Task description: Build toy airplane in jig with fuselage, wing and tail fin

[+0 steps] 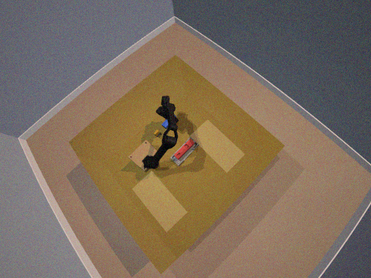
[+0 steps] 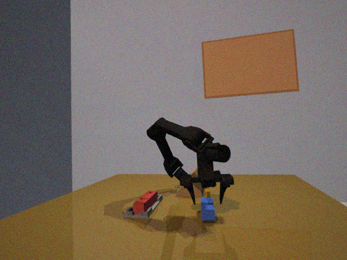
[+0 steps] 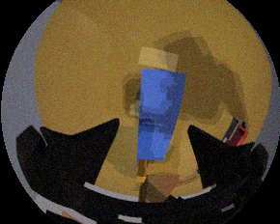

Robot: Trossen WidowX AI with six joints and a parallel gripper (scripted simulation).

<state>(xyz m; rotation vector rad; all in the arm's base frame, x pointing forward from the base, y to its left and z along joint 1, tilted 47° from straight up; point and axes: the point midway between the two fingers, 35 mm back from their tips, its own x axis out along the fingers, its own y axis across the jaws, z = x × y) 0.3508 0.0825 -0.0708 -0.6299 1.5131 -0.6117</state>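
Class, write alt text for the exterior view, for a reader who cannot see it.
A black robot arm's open pincer hovers above a blue wing block on a brown table. To the left, a red fuselage sits in a grey cradle.

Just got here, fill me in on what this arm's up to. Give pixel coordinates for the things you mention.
It's building a toy airplane. The red fuselage [image 1: 185, 149] [image 2: 145, 203] [image 3: 238, 136] sits in the gray cradle [image 1: 178, 163] [image 2: 136, 216]. The open gripper [image 2: 207, 204] [image 3: 154, 126] hangs over the blue wing [image 1: 165, 124] [image 2: 207, 210] [image 3: 159, 108], holding nothing, probably about to pick it up. The wing and small orange tail fin [image 1: 157, 132] [image 2: 208, 194] [image 3: 141, 169] aren't fitted.
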